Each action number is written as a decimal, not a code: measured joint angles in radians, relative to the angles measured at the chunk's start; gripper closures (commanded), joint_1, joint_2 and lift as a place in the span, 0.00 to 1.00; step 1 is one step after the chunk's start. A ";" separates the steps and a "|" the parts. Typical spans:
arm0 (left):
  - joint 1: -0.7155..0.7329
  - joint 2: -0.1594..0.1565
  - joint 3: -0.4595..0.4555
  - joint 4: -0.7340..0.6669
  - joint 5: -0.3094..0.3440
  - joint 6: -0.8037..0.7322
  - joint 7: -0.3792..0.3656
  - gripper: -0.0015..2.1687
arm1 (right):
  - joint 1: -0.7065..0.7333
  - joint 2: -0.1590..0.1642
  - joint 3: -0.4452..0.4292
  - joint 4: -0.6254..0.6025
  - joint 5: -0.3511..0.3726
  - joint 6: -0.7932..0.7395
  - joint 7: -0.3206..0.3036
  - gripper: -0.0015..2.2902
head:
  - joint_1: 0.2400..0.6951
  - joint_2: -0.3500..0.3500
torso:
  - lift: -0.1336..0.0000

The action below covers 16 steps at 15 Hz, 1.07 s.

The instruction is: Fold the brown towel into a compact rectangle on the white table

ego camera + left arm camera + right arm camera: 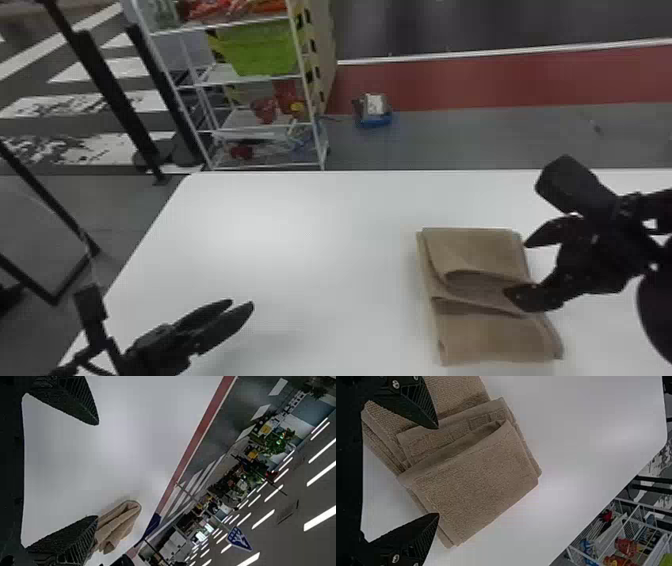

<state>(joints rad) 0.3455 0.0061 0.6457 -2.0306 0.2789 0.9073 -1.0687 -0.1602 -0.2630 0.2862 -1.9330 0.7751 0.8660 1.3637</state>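
Brown towel (492, 337) lay on the white worktop (300, 240), which spread widest to the towel's left. Beyond the towel and to its left stood a white rack (313, 125).

Layers had already been turned over, and the bundle was roughly rectangular, but loose lips crossed its middle and a woven band (462, 429) showed between them. The work looked more than half done, with the middle probably needing one last fold or a tidy.

At the towel's right edge was the right pincer (515, 268), released, its two fingers spread and one of them over the loose middle layers. Well apart, to the towel's left, the left pincer (242, 303) was empty and its fingers were parted as well.

The likeliest trouble was in how many layers got caught. If the right pincer closed too shallowly, it might take only the upper lip and peel that back, opening a fold already made. Closing too deep could pinch the whole stack and drag the towel askew, since the left pincer was not bracing it. A fingertip snagging the gap between the lips, on the way in or out, could ruck the cloth. Smaller still, uneven edges at the towel's corners might leave the final rectangle skewed.
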 measured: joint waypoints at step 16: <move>0.006 0.000 0.021 0.016 0.026 -0.012 -0.006 0.02 | -0.046 -0.203 0.203 -0.003 0.048 -0.339 0.000 0.08 | 1.00 0.86 | 0.07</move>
<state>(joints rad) 0.3511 0.0061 0.6667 -2.0143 0.3049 0.8952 -1.0750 -0.2061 -0.4661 0.4888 -1.9363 0.8233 0.5266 1.3637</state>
